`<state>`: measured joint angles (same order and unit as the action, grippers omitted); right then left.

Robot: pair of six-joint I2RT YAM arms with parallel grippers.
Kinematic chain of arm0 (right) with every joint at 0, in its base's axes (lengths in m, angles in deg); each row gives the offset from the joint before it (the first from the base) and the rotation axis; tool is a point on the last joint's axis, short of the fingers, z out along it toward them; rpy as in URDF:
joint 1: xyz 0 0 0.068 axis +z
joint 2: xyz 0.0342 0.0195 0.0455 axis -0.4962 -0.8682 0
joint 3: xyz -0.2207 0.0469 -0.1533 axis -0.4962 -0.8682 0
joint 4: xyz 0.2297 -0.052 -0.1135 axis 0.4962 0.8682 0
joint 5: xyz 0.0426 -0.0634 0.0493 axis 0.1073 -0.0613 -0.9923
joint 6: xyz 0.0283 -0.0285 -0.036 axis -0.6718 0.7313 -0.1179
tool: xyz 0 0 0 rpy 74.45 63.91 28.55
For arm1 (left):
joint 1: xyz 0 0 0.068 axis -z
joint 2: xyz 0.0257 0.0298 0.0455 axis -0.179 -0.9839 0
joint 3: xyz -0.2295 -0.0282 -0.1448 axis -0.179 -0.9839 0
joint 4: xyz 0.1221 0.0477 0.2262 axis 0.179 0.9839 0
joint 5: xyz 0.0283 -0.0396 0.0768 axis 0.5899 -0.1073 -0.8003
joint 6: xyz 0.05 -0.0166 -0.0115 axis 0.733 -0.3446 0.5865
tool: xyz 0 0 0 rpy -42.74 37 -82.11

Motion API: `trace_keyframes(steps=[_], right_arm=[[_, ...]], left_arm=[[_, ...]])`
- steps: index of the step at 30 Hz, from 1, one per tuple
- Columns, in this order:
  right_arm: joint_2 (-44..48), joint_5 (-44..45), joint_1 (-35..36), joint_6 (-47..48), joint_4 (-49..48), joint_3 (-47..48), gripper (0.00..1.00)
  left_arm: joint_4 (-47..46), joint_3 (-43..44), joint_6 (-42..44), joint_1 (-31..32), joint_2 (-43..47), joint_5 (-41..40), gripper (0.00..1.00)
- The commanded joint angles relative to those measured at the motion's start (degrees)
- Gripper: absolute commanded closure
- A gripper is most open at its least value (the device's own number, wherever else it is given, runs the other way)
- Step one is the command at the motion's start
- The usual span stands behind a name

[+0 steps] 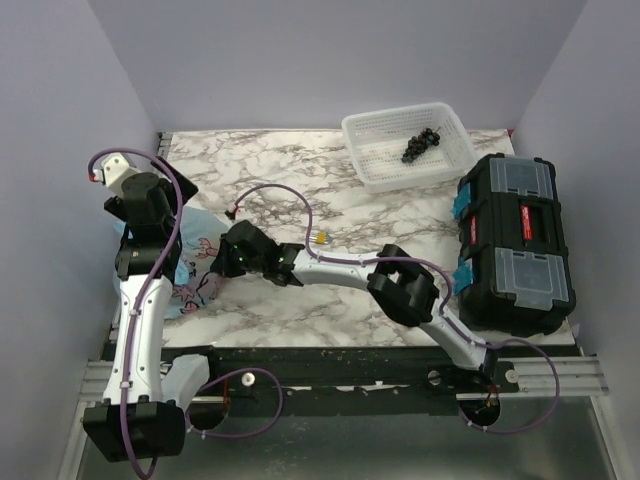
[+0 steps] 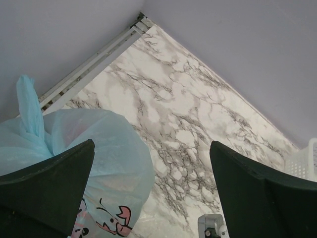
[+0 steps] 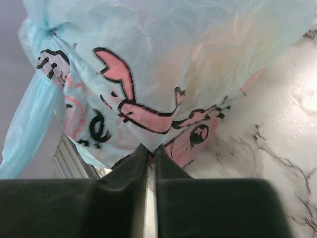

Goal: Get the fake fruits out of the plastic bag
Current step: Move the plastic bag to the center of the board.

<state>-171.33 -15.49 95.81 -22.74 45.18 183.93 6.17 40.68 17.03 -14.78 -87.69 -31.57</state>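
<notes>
Plastic bag [image 1: 198,262] sits bunched at the left edge of the marble table [image 1: 300,190], right under your left arm, with its handles gathered at the top. Your right gripper [image 3: 148,148] is clamped on a fold of the printed film low on the bag. Your left gripper [image 2: 152,146] hangs above with its fingers spread wide, gripping nothing. The fake fruits [image 3: 218,57] show only as a warm blur behind the film, so you can't count them. None lies out on the table, so by the look of it the unloading has not begun: the bag needs opening and every fruit has to come out.

Around you, the white basket [image 1: 372,135] at the far side holds just the dark grape bunch [image 1: 420,143]. A black toolbox [image 1: 515,240] fills the right edge, and a tiny yellow bit [image 1: 320,238] lies mid-table. Plain lavender walls [image 1: 300,60] box in the table.
</notes>
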Motion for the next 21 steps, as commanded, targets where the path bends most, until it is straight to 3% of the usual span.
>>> trace_keyframes(steps=[1, 8, 13, 16, 21], right_arm=[[4.45, -0.79, 0.39, 3.53, -0.92, -4.84, 0.99], [13.97, 0.69, 0.12, 8.65, -3.31, -17.25, 0.99], [21.84, -1.68, -1.58, 11.99, -5.11, -28.62, 0.99], [25.98, -6.28, -3.9, 10.92, -8.15, -36.0, 0.99], [30.18, -11.42, -6.75, 12.33, -10.21, -41.25, 0.99]], left_arm=[[-2.35, -1.47, 1.96, 0.16, 2.28, 5.24, 0.01], [-3.74, -2.69, 3.44, 1.25, 4.17, 11.29, 0.02], [2.88, -5.61, -8.66, 1.31, 7.05, 13.59, 0.02], [4.27, -8.19, -8.93, 1.3, 9.3, 17.53, 0.02], [9.63, -11.18, -5.77, 1.38, 13.36, 13.68, 0.06]])
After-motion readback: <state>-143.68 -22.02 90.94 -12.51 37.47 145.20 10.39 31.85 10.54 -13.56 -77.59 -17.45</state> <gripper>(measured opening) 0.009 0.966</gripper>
